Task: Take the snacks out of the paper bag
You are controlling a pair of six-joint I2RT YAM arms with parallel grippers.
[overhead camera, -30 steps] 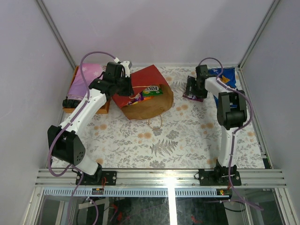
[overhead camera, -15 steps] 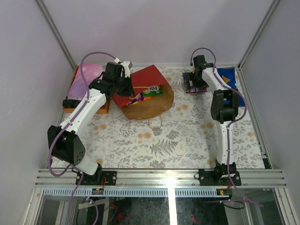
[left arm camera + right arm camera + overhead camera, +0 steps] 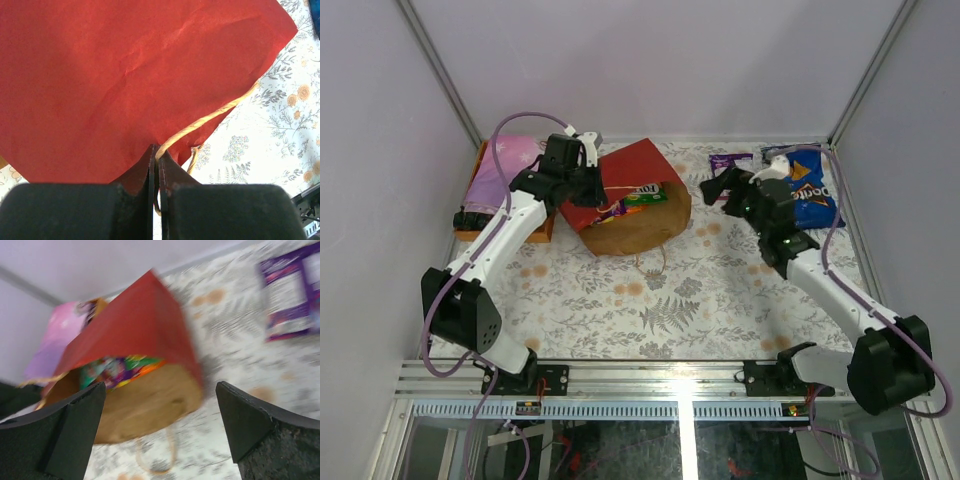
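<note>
Right gripper [image 3: 718, 184], spread and empty, has swung back from purple packet [image 3: 730, 159]; left gripper [image 3: 156, 151] pinches paper bag [image 3: 632, 168] handle; advise entering mouth low

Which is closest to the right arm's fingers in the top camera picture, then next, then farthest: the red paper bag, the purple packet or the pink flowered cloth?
Measured from the right arm's fingers in the top view:
1. the purple packet, just behind them, toward the back wall.
2. the red paper bag, to their left, mid-table.
3. the pink flowered cloth, in the far left corner.
</note>
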